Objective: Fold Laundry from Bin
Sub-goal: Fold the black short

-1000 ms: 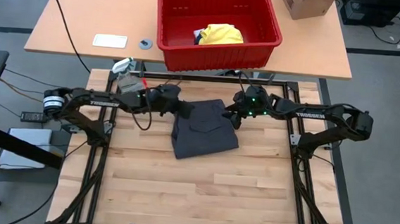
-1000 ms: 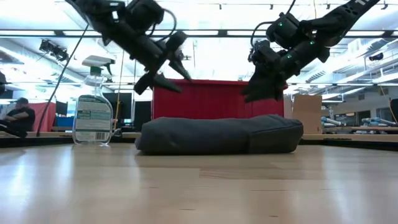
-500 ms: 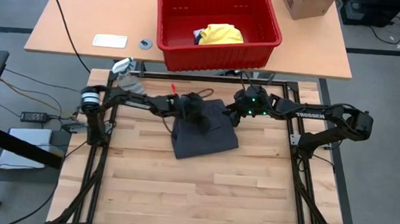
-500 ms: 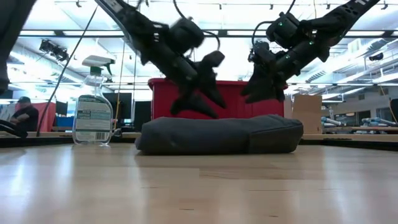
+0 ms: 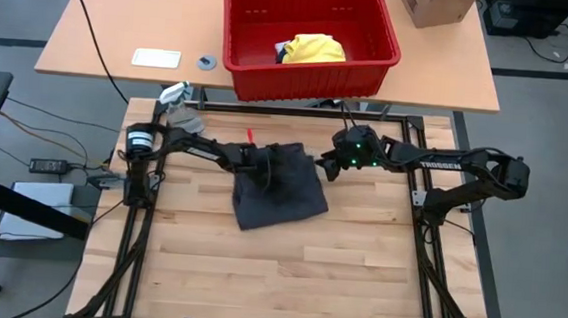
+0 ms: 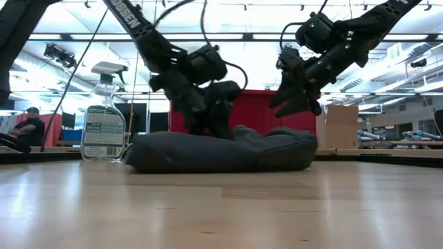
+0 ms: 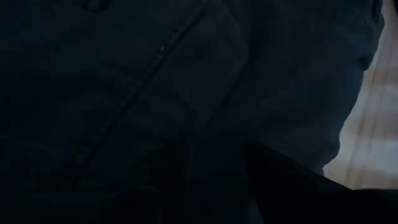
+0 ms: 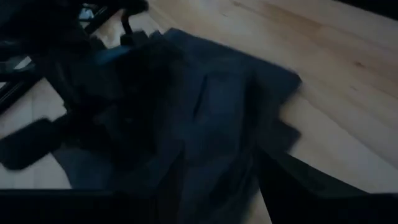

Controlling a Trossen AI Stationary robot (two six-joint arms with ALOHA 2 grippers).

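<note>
Folded dark grey cloth garment shifted toward bench's left edge since a second ago, lying near far edge. Left gripper now pressed onto it; jaw state cannot be told. Right gripper hovering beside it, part-open, empty. Repositioning judged underway.

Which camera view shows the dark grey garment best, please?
The high view: the whole dark grey garment lies folded on the wooden table, its outline clear. The low view shows only its side edge. The left wrist view shows close fabric only; the right wrist view shows most of it, dimly.
</note>
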